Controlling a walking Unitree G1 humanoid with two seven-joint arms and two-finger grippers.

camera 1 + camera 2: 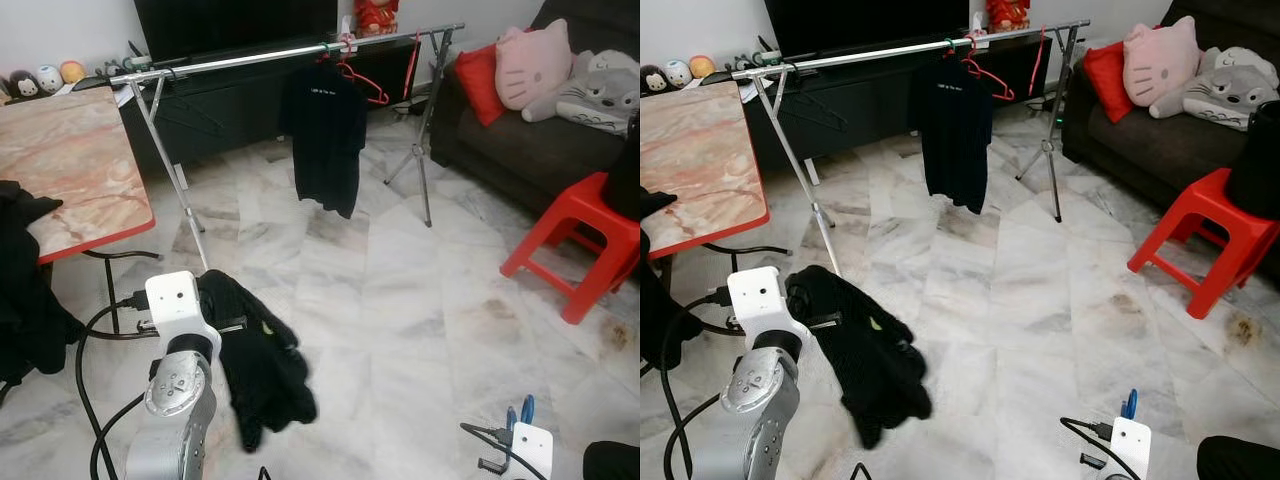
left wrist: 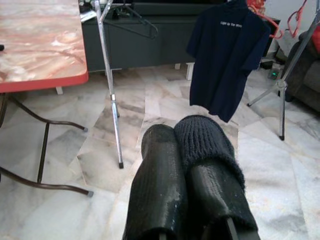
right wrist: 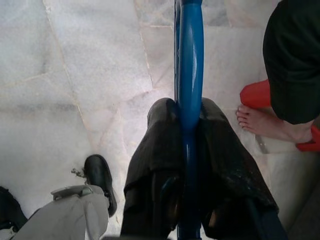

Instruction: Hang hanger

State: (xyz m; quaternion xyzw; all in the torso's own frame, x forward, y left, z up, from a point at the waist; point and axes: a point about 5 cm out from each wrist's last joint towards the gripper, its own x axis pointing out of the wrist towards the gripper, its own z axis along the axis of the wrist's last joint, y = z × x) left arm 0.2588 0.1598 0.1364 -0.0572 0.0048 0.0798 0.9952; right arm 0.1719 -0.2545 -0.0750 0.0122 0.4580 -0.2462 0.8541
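Blue hanger (image 3: 189, 75) sits clamped between the closed fingers of the right pincer (image 3: 187, 165) low at near right, while the head views show the rack rail (image 1: 280, 55) far off across marble floor, so a slip or snag on the walk seems the likeliest failure. Left pincer (image 2: 187, 165) is closed on a black knit garment (image 1: 255, 360) that dangles and could drag. A navy shirt (image 1: 950, 135) and red hanger (image 1: 985, 75) already crowd the rail, with a red stool (image 1: 580, 240) to the right.

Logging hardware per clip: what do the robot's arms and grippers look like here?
The left arm is silver metal with round jointed segments, topped by a white boxy wrist camera housing with black cables looping from it. The right arm's white housing also trails a black cable. Both the left gripper and the right gripper have two long, rounded, textured black fingers.
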